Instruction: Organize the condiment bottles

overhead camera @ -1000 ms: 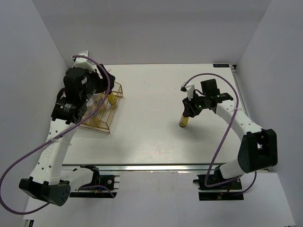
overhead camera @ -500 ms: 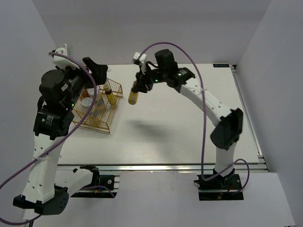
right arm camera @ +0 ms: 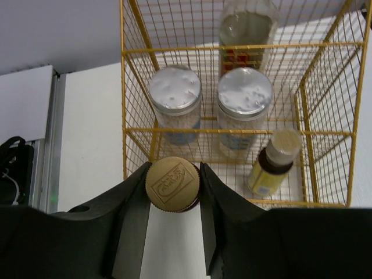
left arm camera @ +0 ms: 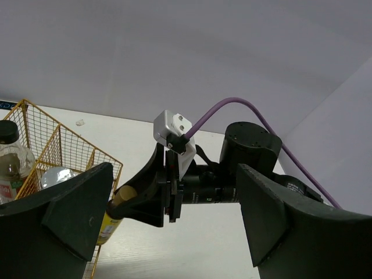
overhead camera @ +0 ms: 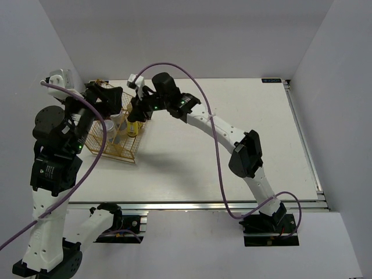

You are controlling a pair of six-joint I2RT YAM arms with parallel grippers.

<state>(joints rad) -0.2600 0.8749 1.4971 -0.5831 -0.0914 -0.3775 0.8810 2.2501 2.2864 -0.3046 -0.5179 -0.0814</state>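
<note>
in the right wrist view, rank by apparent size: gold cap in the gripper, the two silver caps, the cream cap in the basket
1. Gold cap, left silver cap, right silver cap: look about alike; the gold one is nearest the camera, so I won't rank them.
2. Cream cap: clearly smallest.

Grid-patterned gold wire basket (right arm camera: 125,87) on a white bench (right arm camera: 93,128). Two silver-capped bottles (right arm camera: 175,88) (right arm camera: 244,91) carry blue labels; amber bottle (right arm camera: 268,168): yellow label, cream cap. Lower centre: gold-capped bottle (right arm camera: 172,184).

Gold wire basket (overhead camera: 119,154) at white counter's (overhead camera: 232,157) left rear, from the right wrist larger black-capped bottle (right arm camera: 247,23) farthest in it, two silver-capped white bottles (right arm camera: 175,88) (right arm camera: 244,92) abreast mid-row, yellow-labelled amber bottle (right arm camera: 273,160) nearest
</note>
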